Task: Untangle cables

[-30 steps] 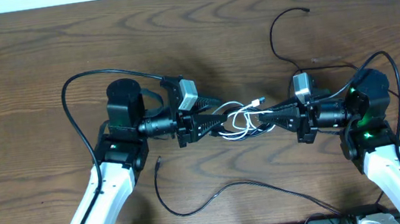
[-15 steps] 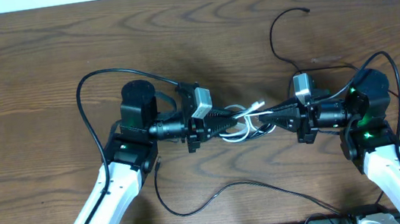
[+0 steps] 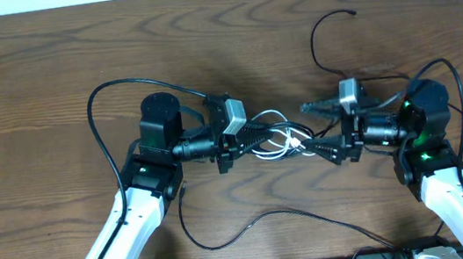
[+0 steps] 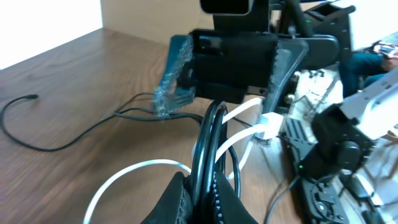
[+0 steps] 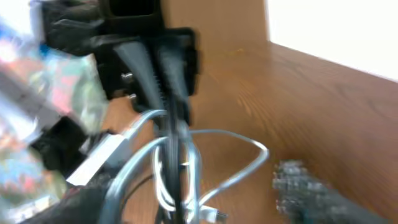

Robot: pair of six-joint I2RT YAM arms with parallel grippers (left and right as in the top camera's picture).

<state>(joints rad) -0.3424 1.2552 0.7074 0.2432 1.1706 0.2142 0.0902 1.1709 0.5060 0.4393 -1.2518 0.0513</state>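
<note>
Where the two arms meet at the middle of the brown wood-grain tabletop, the tangled bundle of thin black and white cables sits between them. The left hand is clamped tight on the bundle's black loops, as the left wrist view also shows. The right hand stands spread wide just beside the bundle, gripping nothing. One loose thin black cable curves at the far right; another lies near the front edge.
</note>
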